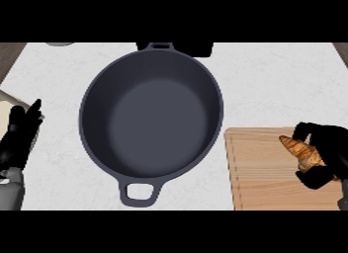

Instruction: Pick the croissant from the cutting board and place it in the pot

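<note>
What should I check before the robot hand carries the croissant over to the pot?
1. Right robot hand curled round the croissant: ok.
2. Croissant lifted clear of the cutting board: cannot tell; from above it sits over the board.
3. Pot holds nothing inside: ok.
4. Pot lies to the left of the board, with no object in between: ok.
5. Left robot hand open at the left edge, apart from the pot: ok.
</note>
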Controlling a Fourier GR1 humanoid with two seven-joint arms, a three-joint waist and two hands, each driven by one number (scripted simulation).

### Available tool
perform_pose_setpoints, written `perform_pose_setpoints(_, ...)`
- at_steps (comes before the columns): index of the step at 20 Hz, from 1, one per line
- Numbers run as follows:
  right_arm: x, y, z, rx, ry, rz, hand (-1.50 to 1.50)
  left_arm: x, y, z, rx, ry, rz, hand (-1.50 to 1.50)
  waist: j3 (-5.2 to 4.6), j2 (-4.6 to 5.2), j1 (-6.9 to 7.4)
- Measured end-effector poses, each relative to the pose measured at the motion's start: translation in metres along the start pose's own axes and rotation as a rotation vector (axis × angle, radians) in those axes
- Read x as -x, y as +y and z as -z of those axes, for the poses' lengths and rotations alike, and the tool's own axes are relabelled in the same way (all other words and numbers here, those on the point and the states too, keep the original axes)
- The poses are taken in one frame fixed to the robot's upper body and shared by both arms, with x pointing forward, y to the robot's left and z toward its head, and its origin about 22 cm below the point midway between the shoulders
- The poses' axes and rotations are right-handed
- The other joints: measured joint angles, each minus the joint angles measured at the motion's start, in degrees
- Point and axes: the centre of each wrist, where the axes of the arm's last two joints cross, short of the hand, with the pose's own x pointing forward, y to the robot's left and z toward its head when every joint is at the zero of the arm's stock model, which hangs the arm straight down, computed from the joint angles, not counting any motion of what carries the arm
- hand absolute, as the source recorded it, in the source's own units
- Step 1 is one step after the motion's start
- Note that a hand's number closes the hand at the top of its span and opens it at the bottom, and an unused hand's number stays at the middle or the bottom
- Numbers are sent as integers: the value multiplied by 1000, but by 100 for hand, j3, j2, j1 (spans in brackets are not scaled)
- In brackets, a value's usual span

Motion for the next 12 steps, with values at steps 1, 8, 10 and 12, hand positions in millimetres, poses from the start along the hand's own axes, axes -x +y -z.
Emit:
perform_pose_setpoints(1,3,-8,0,28,-19,-13,150,2,-2,-1,-2,3,0,0,0,-2,-8)
perform_pose_setpoints(8,-13,-58,-23,306,-189,98,150,2,7,-4,-10,14,-7,0,1,-28,-80)
perform_pose_setpoints(10,-22,-72,-33,387,-254,162,150,2,5,-5,-9,15,-1,0,1,-34,-98)
perform_pose_setpoints(12,-32,-90,-42,465,-326,237,150,6,6,-4,-10,13,-2,0,-1,-34,-104)
